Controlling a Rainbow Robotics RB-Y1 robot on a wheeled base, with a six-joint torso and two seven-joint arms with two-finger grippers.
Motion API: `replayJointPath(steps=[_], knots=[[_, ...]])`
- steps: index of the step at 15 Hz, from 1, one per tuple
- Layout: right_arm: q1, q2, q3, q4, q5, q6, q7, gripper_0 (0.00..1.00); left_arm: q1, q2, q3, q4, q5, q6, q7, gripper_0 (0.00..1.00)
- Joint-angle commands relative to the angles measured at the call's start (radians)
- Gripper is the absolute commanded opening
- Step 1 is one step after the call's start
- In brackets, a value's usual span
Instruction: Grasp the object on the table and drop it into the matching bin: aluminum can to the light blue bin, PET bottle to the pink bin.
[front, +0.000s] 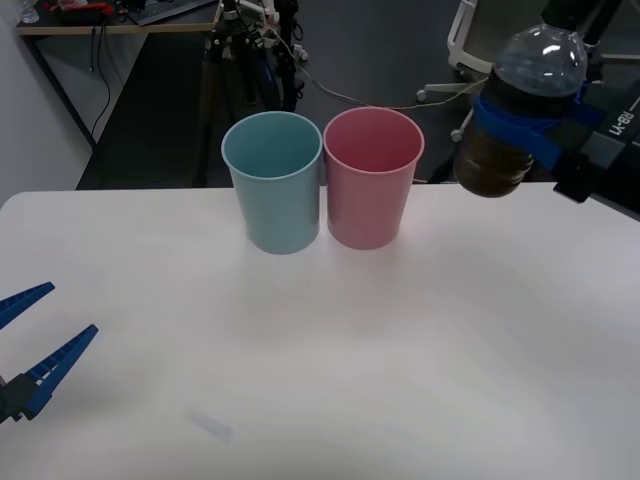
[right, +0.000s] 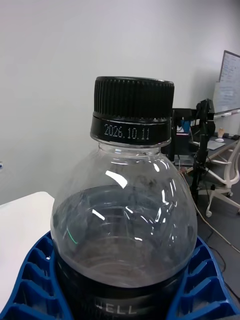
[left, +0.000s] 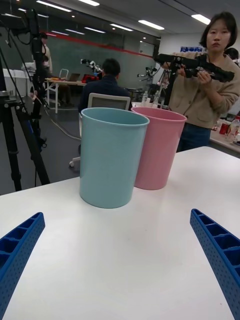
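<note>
Two right gripper (front: 530, 135) fingers clamp the PET bottle (front: 520, 110) at its belly; it looks smooth, part-filled, probably slippery. The left gripper (front: 30, 345) rests spread open.

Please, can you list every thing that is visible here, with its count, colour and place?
PET bottle: one, clear with a black cap and dark lower part, held in the air to the right of the pink bin.
Pink bin: one, pink, upright at the far middle of the table, beside the light blue bin.
Light blue bin: one, pale blue, upright just left of the pink bin.
Table: one, white, in front of the robot.
Right end effector: one, blue fingers, shut around the bottle, raised at the right.
Left end effector: one, blue fingers, open, well above the table's near left edge.
</note>
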Motion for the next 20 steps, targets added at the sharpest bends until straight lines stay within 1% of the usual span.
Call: replayJointPath(steps=[1, 3, 5, 8, 11, 13, 15, 18, 20], knots=[[-0.162, -0.011, 0.127, 0.038, -0.039, 0.021, -0.011, 0.0, 0.0, 0.0, 0.0, 0.0, 0.0, 0.0, 0.0, 1.0], [-0.323, -0.009, 0.251, 0.101, -0.039, 0.029, -0.018, 0.0, 0.0, 0.0, 0.0, 0.0, 0.0, 0.0, 0.0, 1.0], [-0.498, 0.014, 0.384, 0.181, -0.044, 0.053, -0.029, 0.0, 0.0, 0.0, 0.0, 0.0, 0.0, 0.0, 0.0, 1.0], [-0.648, 0.075, 0.503, 0.279, -0.041, 0.102, -0.031, 0.0, 0.0, 0.0, 0.0, 0.0, 0.0, 0.0, 0.0, 1.0], [-0.754, 0.166, 0.584, 0.387, -0.029, 0.135, -0.02, 0.0, 0.0, 0.0, 0.0, 0.0, 0.0, 0.0, 0.0, 1.0], [-0.791, 0.235, 0.598, 0.459, -0.009, 0.154, -0.008, 0.0, 0.0, 0.0, 0.0, 0.0, 0.0, 0.0, 0.0, 1.0], [-0.816, 0.315, 0.601, 0.539, 0.082, 0.174, -0.008, 0.0, 0.0, 0.0, 0.0, 0.0, 0.0, 0.0, 0.0, 1.0], [-0.842, 0.417, 0.601, 0.663, 0.198, 0.174, -0.021, 0.0, 0.0, 0.0, 0.0, 0.0, 0.0, 0.0, 0.0, 1.0], [-0.855, 0.476, 0.601, 0.726, 0.245, 0.176, -0.029, 0.0, 0.0, 0.0, 0.0, 0.0, 0.0, 0.0, 0.0, 1.0]])
